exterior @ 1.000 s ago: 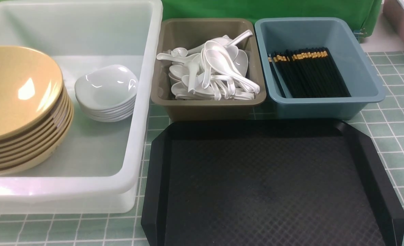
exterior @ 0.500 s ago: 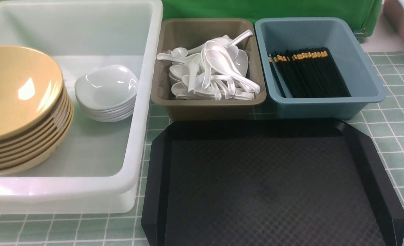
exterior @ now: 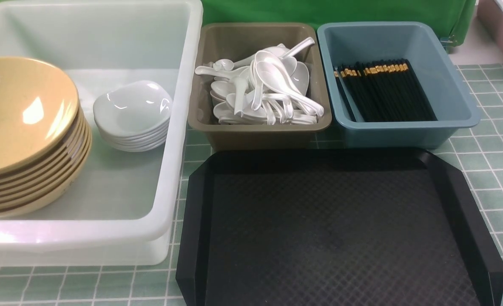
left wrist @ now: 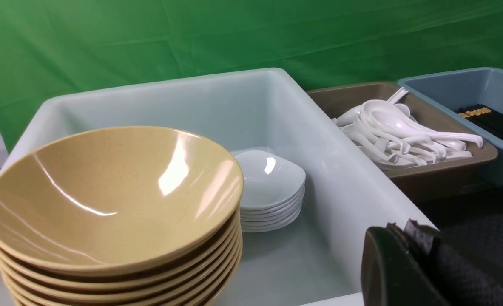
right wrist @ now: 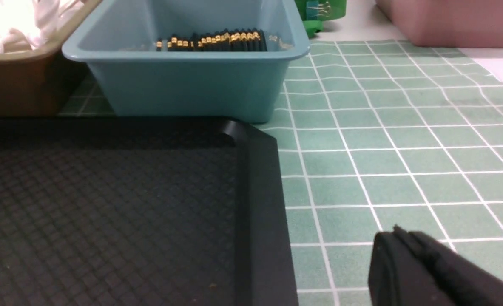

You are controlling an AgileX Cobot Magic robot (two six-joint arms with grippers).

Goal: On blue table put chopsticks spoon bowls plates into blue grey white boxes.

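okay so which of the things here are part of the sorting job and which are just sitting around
Part of the job:
- tan bowls
- white dishes
- white spoons
- black chopsticks
- white tub
- grey-brown bin
- blue bin
- tiled table

Just there:
- black tray
- green cloth
- pinkish container

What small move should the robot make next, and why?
Probably just keep both arms back and leave everything be: the white soup spoons lie in the grey-brown bin, the chopsticks in the blue one, and the stacked tan bowls and small white dishes in the white tub. Sorting looks finished.
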